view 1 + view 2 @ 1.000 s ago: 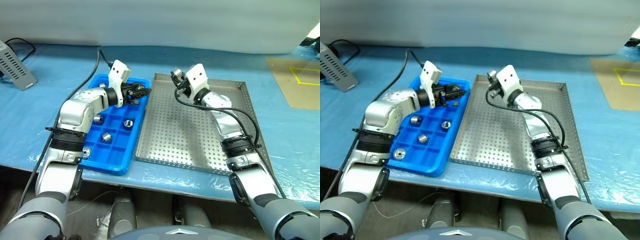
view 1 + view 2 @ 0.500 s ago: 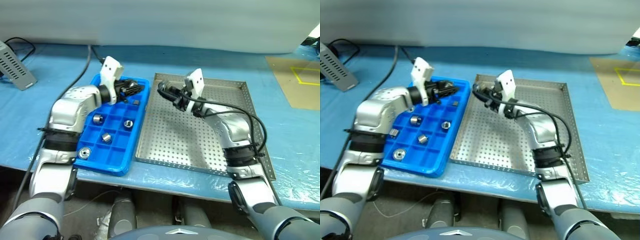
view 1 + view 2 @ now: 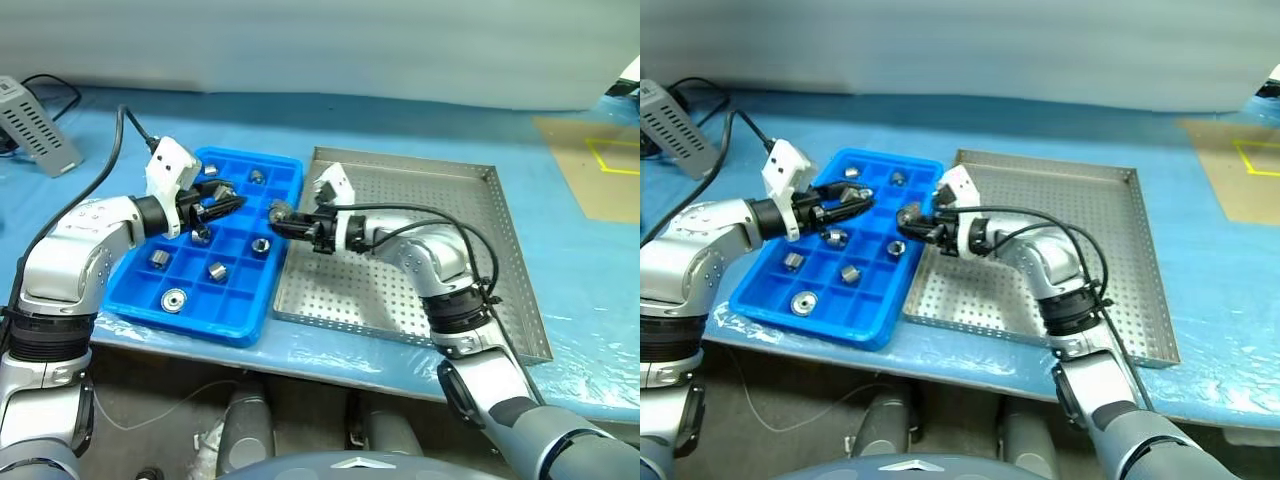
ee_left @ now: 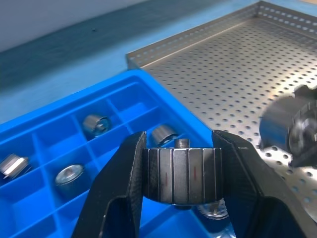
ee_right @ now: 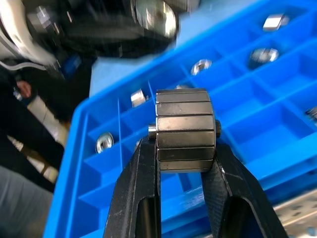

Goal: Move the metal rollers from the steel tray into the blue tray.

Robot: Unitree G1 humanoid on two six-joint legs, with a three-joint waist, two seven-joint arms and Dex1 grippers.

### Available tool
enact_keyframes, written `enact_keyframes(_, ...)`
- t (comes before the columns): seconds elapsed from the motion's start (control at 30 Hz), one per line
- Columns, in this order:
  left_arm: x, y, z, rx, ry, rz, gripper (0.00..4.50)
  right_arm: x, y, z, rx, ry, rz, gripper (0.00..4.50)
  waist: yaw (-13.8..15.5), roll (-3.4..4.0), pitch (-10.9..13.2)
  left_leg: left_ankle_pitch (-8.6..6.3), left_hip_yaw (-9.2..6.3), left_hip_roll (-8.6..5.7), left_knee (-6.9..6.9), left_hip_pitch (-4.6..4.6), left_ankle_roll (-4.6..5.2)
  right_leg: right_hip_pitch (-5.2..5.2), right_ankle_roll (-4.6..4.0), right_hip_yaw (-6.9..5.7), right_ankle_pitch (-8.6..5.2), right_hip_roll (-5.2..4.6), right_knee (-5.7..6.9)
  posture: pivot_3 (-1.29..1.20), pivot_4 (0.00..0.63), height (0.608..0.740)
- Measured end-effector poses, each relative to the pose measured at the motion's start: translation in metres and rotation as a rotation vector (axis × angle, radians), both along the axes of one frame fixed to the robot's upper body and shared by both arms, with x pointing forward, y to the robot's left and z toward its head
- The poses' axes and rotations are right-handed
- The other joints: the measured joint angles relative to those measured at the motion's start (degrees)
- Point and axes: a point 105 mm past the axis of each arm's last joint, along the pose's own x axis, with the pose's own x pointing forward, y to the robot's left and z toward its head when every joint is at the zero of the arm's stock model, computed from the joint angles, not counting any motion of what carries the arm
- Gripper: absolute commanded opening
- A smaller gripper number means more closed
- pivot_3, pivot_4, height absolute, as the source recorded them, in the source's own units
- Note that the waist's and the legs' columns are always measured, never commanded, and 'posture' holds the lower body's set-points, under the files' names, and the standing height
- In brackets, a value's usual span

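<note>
A: How far along can the job be judged to be?

B: Nearly finished, it seems. The steel tray [image 3: 440, 270] is seen bare across its perforated floor, with no loose pieces left on it. Several metal rollers [image 3: 215, 270] are already lodged in separate compartments of the blue tray [image 3: 245, 330], which lies just left of the steel one on the worktop.

A: And what is carried by the arms?

B: One roller is clamped between the fingers of the left tool [image 3: 218, 203], held above the far half of the blue tray. A second roller [image 5: 184, 130] is gripped by the right tool [image 3: 283, 217], which is reached leftward over the blue tray's right edge.

A: So what is left?

B: Only these two pieces are judged outstanding: each has to be lowered into a free compartment and let go.
</note>
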Motion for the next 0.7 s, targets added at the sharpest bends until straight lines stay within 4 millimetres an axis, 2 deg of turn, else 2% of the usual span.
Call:
enact_keyframes(0.1,0.01,0.01,-0.009,0.01,-0.002,0.081,2.05,0.005,0.006,-0.009,-0.041,0.02,-0.027,0.73,0.52,0.0,0.0,0.01,-0.01,0.0,-0.01,-0.24,-0.02,-0.21,0.03,-0.01,0.02,0.01,-0.02,0.06,0.15,0.74)
enact_keyframes(0.23,0.015,0.008,-0.016,0.0,0.011,0.099,2.05,0.0,0.007,-0.014,-0.063,0.076,0.0,0.73,1.19,-0.02,-0.01,0.01,-0.05,-0.01,-0.01,-0.31,-0.02,-0.23,0.22,-0.07,0.13,0.01,-0.02,0.06,0.15,0.74)
enact_keyframes(0.5,0.017,-0.001,-0.011,-0.026,-0.003,0.078,2.05,-0.04,0.01,-0.021,-0.088,0.186,0.166,0.73,1.07,-0.03,-0.02,0.1,-0.09,0.01,-0.03,-0.19,-0.17,-0.19,0.21,-0.06,0.11,0.01,0.03,0.09,0.15,0.74)
enact_keyframes(0.7,0.015,-0.003,-0.014,-0.035,0.02,0.069,2.05,-0.067,0.026,-0.013,-0.045,0.273,0.319,0.73,1.31,-0.03,-0.02,0.16,-0.16,0.0,-0.06,-0.19,-0.28,-0.2,0.08,-0.07,0.04,0.0,0.06,0.11,0.15,0.74)
